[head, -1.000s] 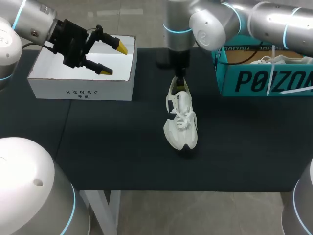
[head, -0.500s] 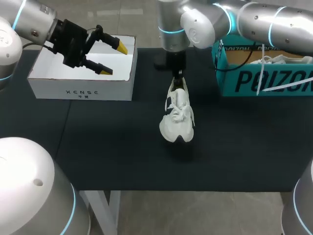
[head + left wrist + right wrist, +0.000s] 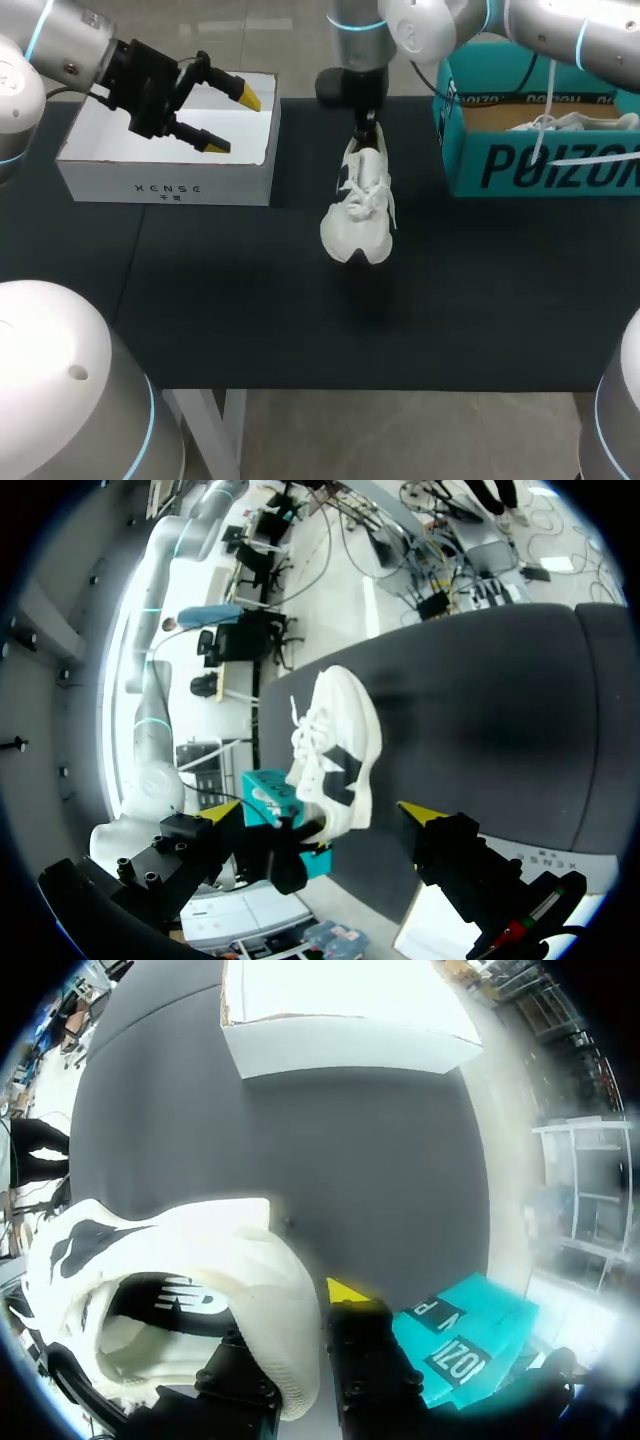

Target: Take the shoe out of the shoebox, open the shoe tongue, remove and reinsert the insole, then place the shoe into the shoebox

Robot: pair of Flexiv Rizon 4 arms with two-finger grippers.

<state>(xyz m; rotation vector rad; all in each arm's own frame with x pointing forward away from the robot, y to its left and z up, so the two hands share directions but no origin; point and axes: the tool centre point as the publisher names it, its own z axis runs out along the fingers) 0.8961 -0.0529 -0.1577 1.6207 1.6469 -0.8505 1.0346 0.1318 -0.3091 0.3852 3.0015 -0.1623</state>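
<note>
Raised white sneaker (image 3: 357, 215) higher above desk (image 3: 480, 290), shifted slightly left since earlier; clamps its heel in right jaws; holds left jaws wide over white box (image 3: 100, 180).

The table (image 3: 250, 320) has a flat, dark grey top that fills most of the head view. A white frame (image 3: 215, 415) shows under its front edge. Two boxes lie directly on it, both along the far edge and well apart. At the far left stands an open white box (image 3: 165, 185), white inside, with its long front wall facing the near edge and a little dark print on it. At the far right stands the teal shoebox (image 3: 540, 165), open at the top, with large dark print on its front wall. The right wrist view shows the same dark table with the white box at one end and the shoebox at the other.
</note>
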